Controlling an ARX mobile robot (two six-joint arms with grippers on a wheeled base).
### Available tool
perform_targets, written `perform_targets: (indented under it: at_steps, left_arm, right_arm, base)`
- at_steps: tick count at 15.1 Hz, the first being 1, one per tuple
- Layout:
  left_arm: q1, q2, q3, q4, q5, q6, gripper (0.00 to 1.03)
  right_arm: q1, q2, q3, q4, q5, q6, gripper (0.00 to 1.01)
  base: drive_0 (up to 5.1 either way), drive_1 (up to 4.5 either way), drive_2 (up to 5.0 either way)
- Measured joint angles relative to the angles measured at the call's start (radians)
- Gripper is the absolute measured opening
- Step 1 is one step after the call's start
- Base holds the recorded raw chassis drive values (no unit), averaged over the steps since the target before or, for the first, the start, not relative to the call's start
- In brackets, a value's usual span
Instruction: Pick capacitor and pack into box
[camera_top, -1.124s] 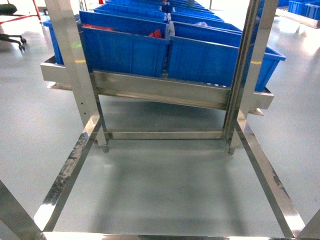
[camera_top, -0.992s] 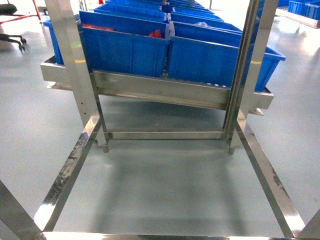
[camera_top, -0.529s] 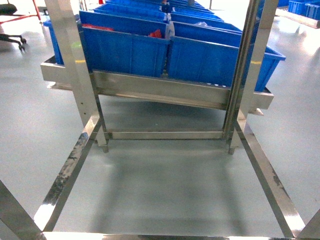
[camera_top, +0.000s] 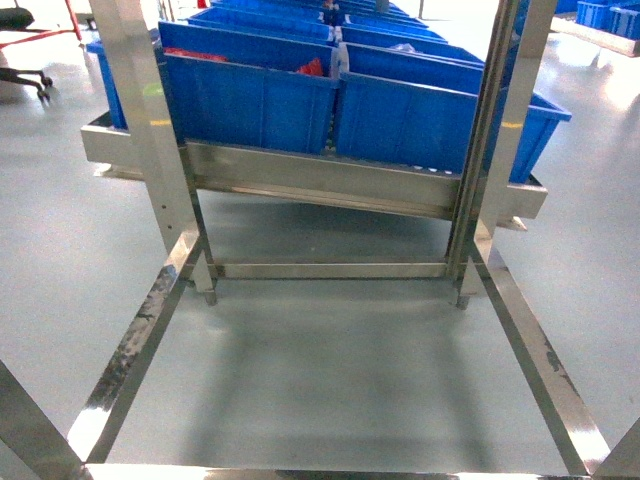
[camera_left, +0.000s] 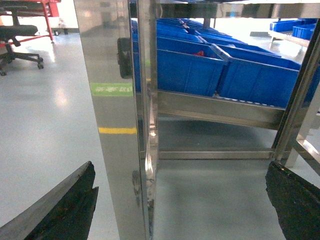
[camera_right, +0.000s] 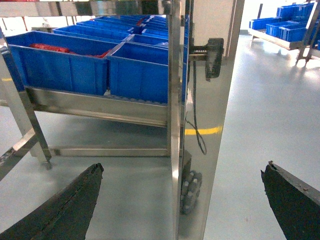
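Note:
Neither the capacitor nor the box shows in any view. In the left wrist view my left gripper (camera_left: 180, 167) is open, its dark fingers (camera_left: 70, 210) spread wide at the bottom corners with nothing between them; a steel upright (camera_left: 122, 125) stands straight ahead. My right gripper (camera_right: 184, 167) is also open and empty in the right wrist view, with dark fingers (camera_right: 65, 210) at both lower corners and a mirror-like steel post (camera_right: 200, 125) in front. Neither gripper appears in the head view.
A stainless steel rack (camera_top: 330, 180) carries rows of large blue crates (camera_top: 250, 95); some hold red items (camera_top: 312, 68). Steel floor rails (camera_top: 140, 340) run forward on both sides over grey floor. A black chair (camera_left: 20, 35) stands far left.

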Motion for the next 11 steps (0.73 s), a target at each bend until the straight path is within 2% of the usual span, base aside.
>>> perform_targets:
  at_steps: [11]
  left_arm:
    - [0.0,0.0,0.0,-0.001,0.0,0.0,0.98]
  right_arm:
    - [0.0,0.0,0.0,-0.002,0.0,0.0,0.98]
  base:
    - [0.0,0.0,0.0]
